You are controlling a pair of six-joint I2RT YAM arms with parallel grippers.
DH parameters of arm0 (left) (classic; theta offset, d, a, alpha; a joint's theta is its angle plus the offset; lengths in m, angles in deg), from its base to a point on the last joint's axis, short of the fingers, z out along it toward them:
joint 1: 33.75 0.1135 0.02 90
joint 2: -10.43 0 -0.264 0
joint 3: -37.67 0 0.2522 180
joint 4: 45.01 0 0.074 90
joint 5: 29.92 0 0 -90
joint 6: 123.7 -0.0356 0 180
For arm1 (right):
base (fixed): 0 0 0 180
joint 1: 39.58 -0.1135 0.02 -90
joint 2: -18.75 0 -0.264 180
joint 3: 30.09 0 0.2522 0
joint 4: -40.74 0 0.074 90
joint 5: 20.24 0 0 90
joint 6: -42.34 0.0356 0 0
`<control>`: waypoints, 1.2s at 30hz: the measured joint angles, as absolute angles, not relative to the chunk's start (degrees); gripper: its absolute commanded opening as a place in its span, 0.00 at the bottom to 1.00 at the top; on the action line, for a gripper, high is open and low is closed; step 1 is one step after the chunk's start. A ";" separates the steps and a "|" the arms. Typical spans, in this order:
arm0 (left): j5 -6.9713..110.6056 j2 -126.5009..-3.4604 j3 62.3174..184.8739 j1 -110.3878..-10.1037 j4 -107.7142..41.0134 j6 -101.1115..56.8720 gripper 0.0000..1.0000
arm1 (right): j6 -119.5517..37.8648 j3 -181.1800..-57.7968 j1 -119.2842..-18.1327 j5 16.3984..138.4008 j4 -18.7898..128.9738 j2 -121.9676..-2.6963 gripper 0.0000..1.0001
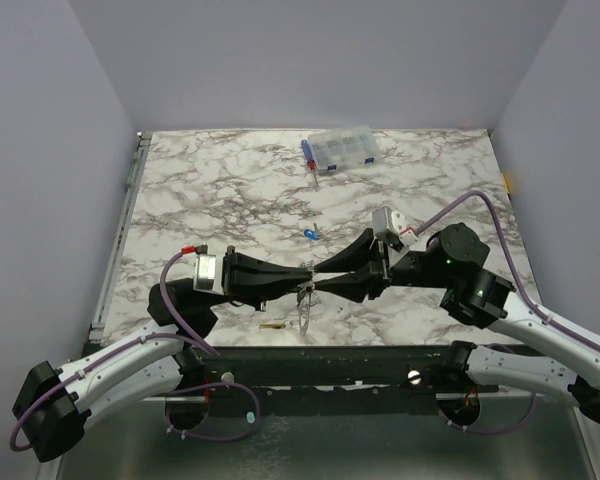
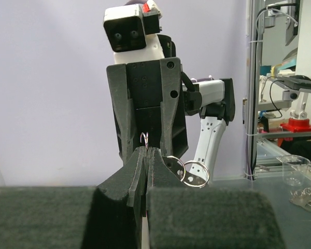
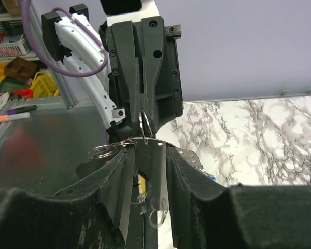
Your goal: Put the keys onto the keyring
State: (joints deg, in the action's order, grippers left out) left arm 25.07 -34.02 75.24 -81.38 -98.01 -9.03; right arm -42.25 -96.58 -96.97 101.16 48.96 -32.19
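The middle of this one is hard to read. From overhead the two claws meet tip to tip close to the near edge of the table, and their black fingers cover most of what sits between them.

The left claw is pressed tight together and pinching the keyring. A couple of linked loops poke out beside its tips, and another thin loop stands up right at the mouth of the right claw. That one's fingers stand apart with a plain gap between them, and I can't tell if they touch the loop. The fine chain is too small to make out. Overhead just shows a thin hoop dangling under the tips.

A yellow key lies near the front edge, just on the near side of the claws, and it peeks through the right claw's gap in its wrist view. A blue key lies a bit farther back, apart from the claws. A box sits by the far edge, with a blue-and-red tool right beside it. Bare tabletop runs wide to both sides, and walls close in on three sides.

The table is white marble pattern with grey veins. The fingers are matte black wedges tapering to narrow tips. The loops are thin shiny wire, the box is clear plastic with blue bits inside, and the walls are plain lilac.
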 measured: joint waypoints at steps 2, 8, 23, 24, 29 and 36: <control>25.10 -34.02 75.24 -81.38 -98.03 -9.03 0.00 | -42.27 -96.58 -96.97 101.13 48.93 -31.55 0.41; 25.07 -34.17 75.24 -81.38 -98.03 -8.86 0.00 | -42.14 -96.93 -96.97 101.16 47.75 -30.37 0.40; 25.14 -34.74 75.24 -81.21 -99.80 -7.81 0.00 | -41.64 -98.20 -96.97 102.95 45.48 -33.33 0.02; 25.14 -34.74 75.24 -81.21 -99.91 -7.77 0.00 | -41.61 -98.31 -96.97 103.15 45.48 -33.39 0.02; 25.14 -34.68 75.24 -81.21 -100.39 -7.59 0.00 | -41.53 -98.66 -96.97 103.69 45.52 -33.65 0.34; 25.53 -34.52 74.96 -81.23 -100.50 -7.57 0.00 | -41.59 -98.57 -96.97 103.60 45.66 -33.11 0.33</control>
State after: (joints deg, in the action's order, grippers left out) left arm 25.53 -34.52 74.96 -81.23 -100.50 -7.57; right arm -41.59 -98.57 -96.97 103.60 45.66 -33.11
